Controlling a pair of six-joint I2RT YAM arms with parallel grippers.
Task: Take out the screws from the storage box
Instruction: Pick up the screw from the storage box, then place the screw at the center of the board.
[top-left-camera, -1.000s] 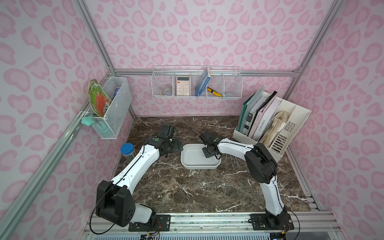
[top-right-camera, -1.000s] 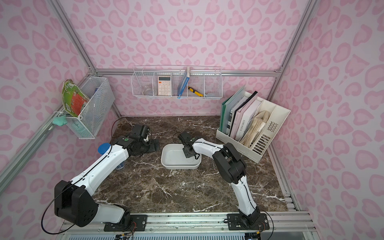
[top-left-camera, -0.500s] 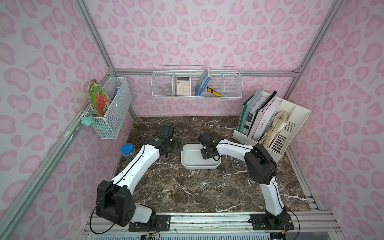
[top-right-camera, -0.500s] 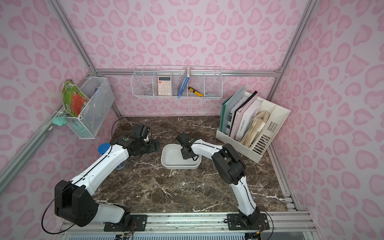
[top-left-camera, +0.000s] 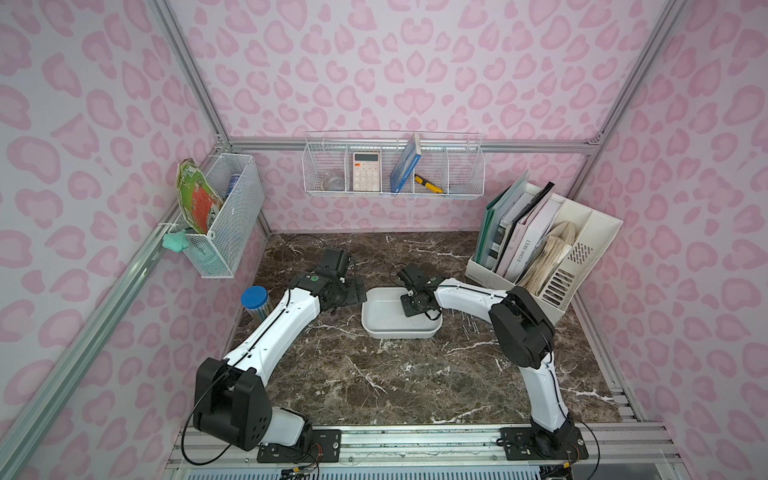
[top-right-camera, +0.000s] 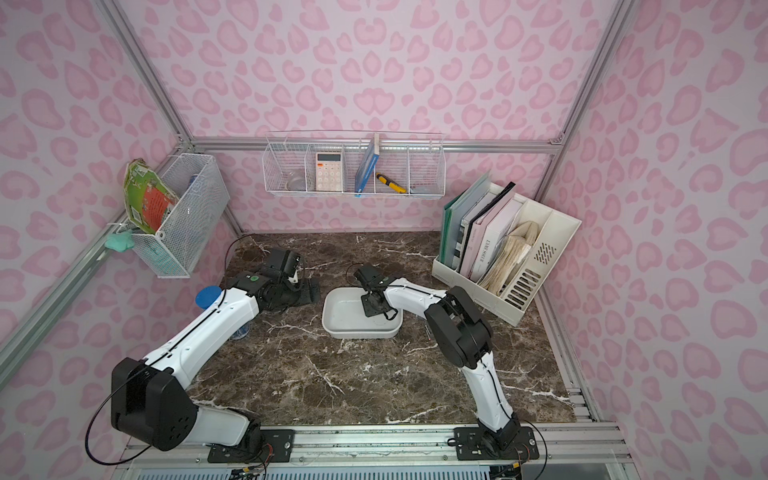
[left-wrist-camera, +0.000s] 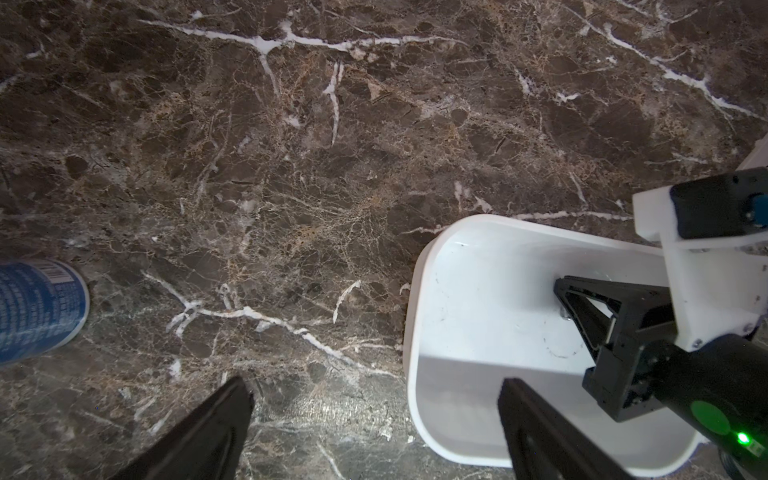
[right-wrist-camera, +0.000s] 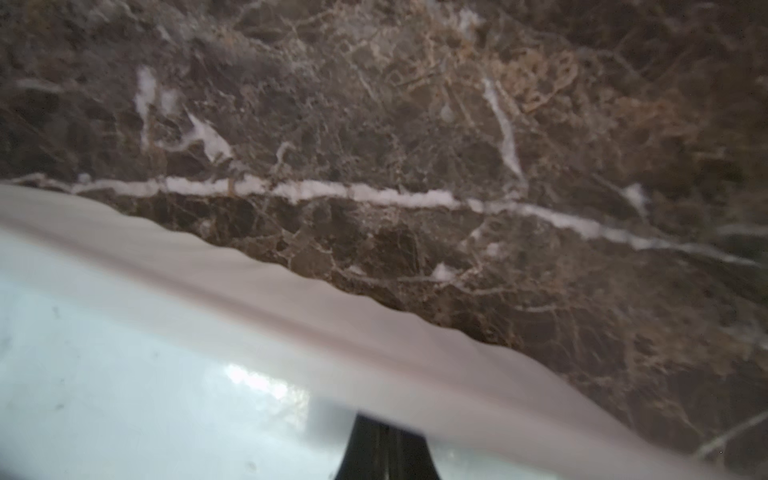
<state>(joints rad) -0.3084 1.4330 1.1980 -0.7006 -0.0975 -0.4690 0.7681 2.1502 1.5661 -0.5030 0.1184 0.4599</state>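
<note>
The storage box (top-left-camera: 376, 328) is a shallow white tray at the table's middle, seen in both top views (top-right-camera: 336, 324). My right gripper (top-left-camera: 413, 307) reaches down into it, shut, with its tips on the floor by the far wall (right-wrist-camera: 384, 451). A tiny silvery bit shows at those tips (left-wrist-camera: 564, 318); I cannot tell whether it is a screw or whether it is held. A few thin screws (top-left-camera: 468, 327) lie on the marble just right of the box. My left gripper (left-wrist-camera: 376, 399) hangs open at the box's left end (top-left-camera: 353, 291), high above the table, with nothing between its fingers.
A blue-capped tube (top-left-camera: 254, 299) stands left of my left arm. The cream file organiser (top-left-camera: 582, 257) with folders fills the back right corner. White wire baskets hang on the back wall (top-left-camera: 392, 166) and on the left wall (top-left-camera: 224, 212).
My right gripper's jaws have closed inside the storage box and shifted slightly to the left. The left arm has not moved.
</note>
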